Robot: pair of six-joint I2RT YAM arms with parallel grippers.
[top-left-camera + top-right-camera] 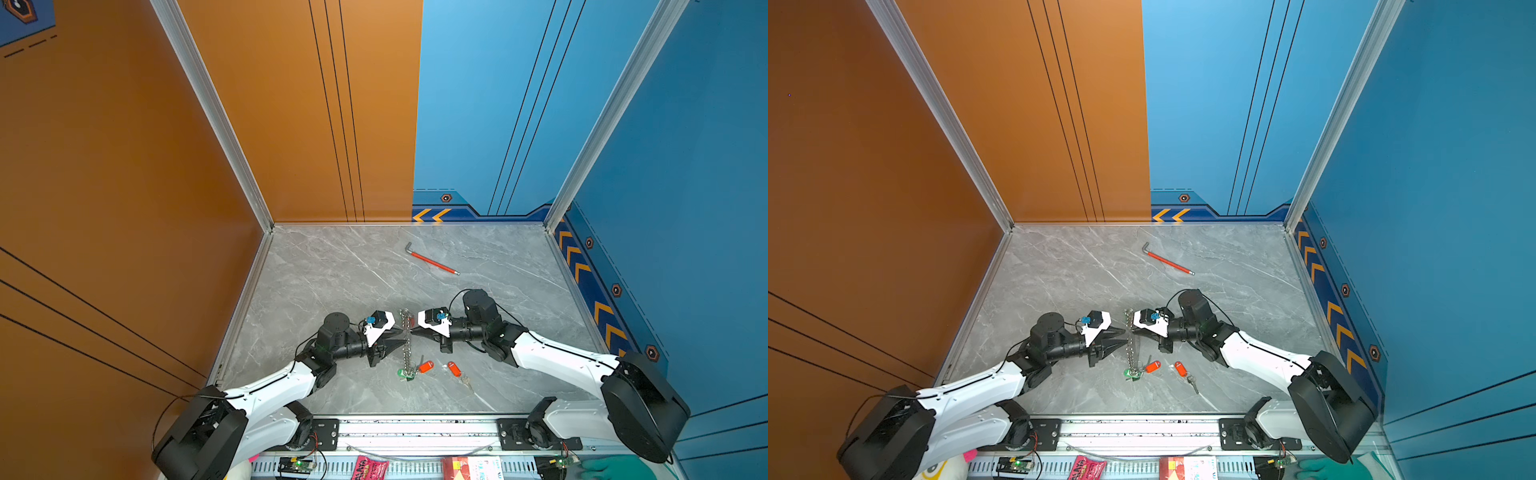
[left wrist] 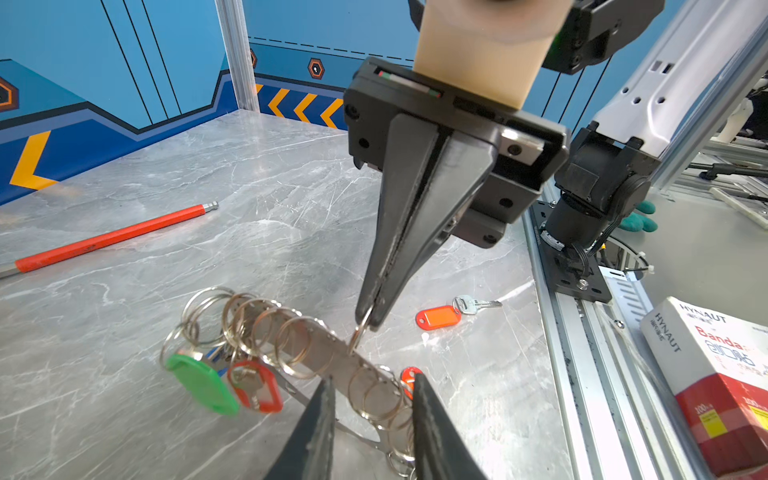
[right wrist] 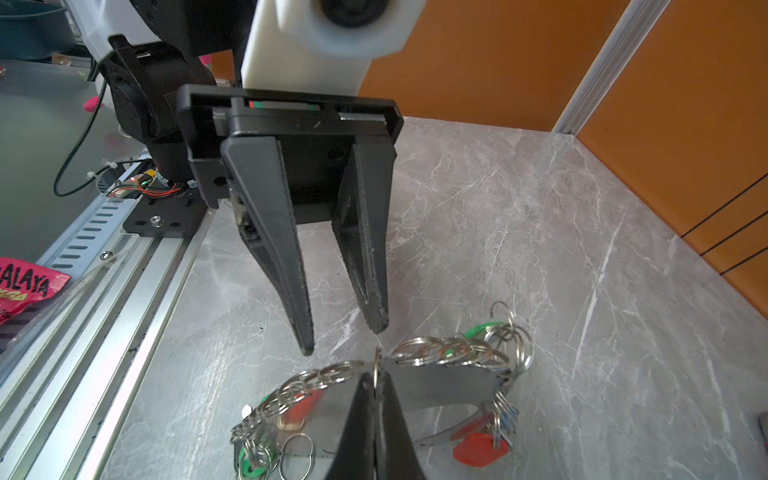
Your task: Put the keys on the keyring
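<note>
- keyring (image 1: pixel 407 353) (image 2: pixel 328 353) sits mid-worktop (image 1: pixel 332 270), stood on edge between the two grippers. It is a flat grey plate with a row of split rings along its edge.
- right gripper (image 2: pixel 368 322) (image 1: pixel 411 330) is closed, pinching one split ring (image 2: pixel 358 336) on the keyring's upper edge, about mid-length. The right wrist view shows the same pinch (image 3: pixel 376 376).
- left gripper (image 3: pixel 343 340) (image 1: pixel 403 336) has its jaws apart and holds nothing.
- In the left wrist view its fingers (image 2: pixel 320 432) stand both on the same side of the keyring plate. In the right wrist view the tips sit just beside the ring row; can't tell if they touch.
- The grippers meet the keyring from opposite sides, tips nearly facing each other across it.
- green tag (image 2: pixel 201 386) (image 1: pixel 402 374) and orange tag (image 2: pixel 255 390) (image 1: pixel 425 366) hang from rings at the keyring's end nearest the arm bases. A silver key shows inside the orange tag's loop.
- Can't tell if that low end rests on the worktop.
- Another orange tag (image 1: pixel 411 321) shows at the keyring's far end, mostly hidden.
- loose key (image 1: pixel 455 369) (image 1: pixel 1179 368) (image 2: pixel 438 318) has an orange tag and silver blade. It lies flat on the worktop near the keyring's low end on the right-arm side, apart from it and on no ring.
- wrench (image 1: pixel 432 259) (image 2: pixel 108 239) is red-sleeved and lies flat well beyond the keyring's far end, clear of both grippers.
</note>
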